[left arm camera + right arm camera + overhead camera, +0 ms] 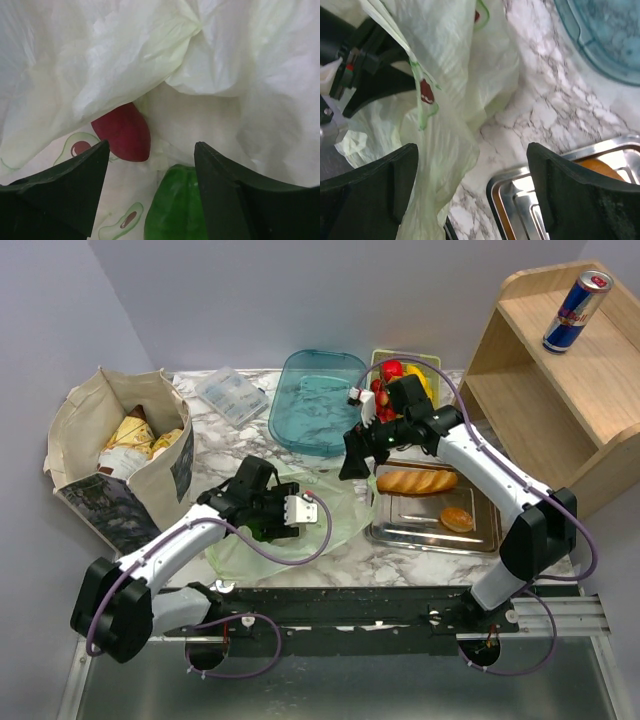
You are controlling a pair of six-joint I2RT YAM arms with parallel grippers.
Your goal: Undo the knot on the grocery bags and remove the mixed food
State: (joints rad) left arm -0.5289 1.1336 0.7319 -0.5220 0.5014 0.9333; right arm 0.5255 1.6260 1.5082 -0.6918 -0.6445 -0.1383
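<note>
The pale green grocery bag (335, 512) with avocado prints lies spread open on the marble table; no knot shows on it. My left gripper (268, 522) reaches inside it. In the left wrist view that gripper (151, 145) is open. A green bell pepper (175, 205) lies between its fingers, close to the right one, and a magenta-red vegetable (122, 132) sits just beyond. My right gripper (350, 465) hovers over the bag's right edge. It (472, 147) is open, with loose bag fabric (440, 150) hanging beside its left finger. The beige tote (110, 475) stands at the left with packets inside.
A metal tray (480, 538) with a bread loaf (415, 480) and a bun (457, 518) sits right of the bag. A blue tub (315, 400), strawberries (388, 375) and bananas (428, 380) are behind. A wooden shelf (560, 390) carries a can (577, 310).
</note>
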